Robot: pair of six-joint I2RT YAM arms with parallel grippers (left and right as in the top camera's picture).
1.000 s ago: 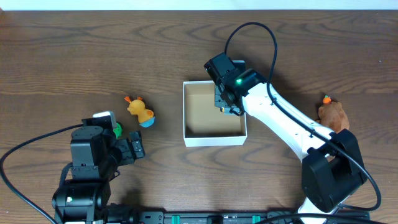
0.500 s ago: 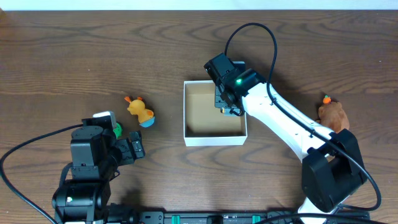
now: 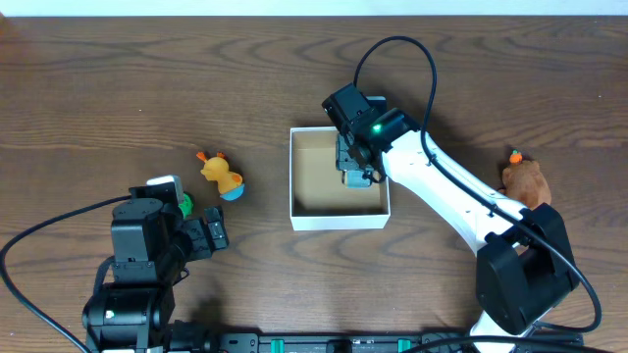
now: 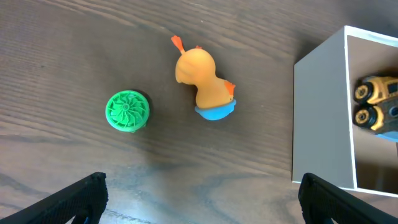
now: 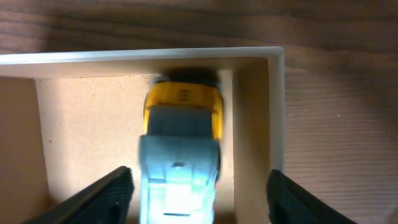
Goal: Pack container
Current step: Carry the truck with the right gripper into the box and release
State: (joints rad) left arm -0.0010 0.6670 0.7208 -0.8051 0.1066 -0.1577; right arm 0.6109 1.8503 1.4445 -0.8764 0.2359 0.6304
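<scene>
The container point(image 3: 339, 222) is a white-walled square box with a brown inside at mid-table; it also shows in the left wrist view point(image 4: 320, 118) and the right wrist view point(image 5: 124, 57). A blue and yellow toy truck point(image 3: 353, 167) lies inside it against the right wall, seen blurred in the right wrist view point(image 5: 180, 155) and at the edge of the left wrist view point(image 4: 376, 106). My right gripper point(image 3: 359, 155) is open above the truck, fingers wide on either side point(image 5: 202, 199). My left gripper point(image 3: 211, 235) is open and empty over bare table point(image 4: 202, 199).
An orange duck toy point(image 3: 221, 175) point(image 4: 205, 78) and a green round toy point(image 3: 184, 205) point(image 4: 127, 111) lie left of the container. A brown toy with an orange tip point(image 3: 525, 178) lies at the far right, beside the right arm.
My right gripper has opened and let go of the toy truck, which now shows inside the container. The left arm has not moved.
</scene>
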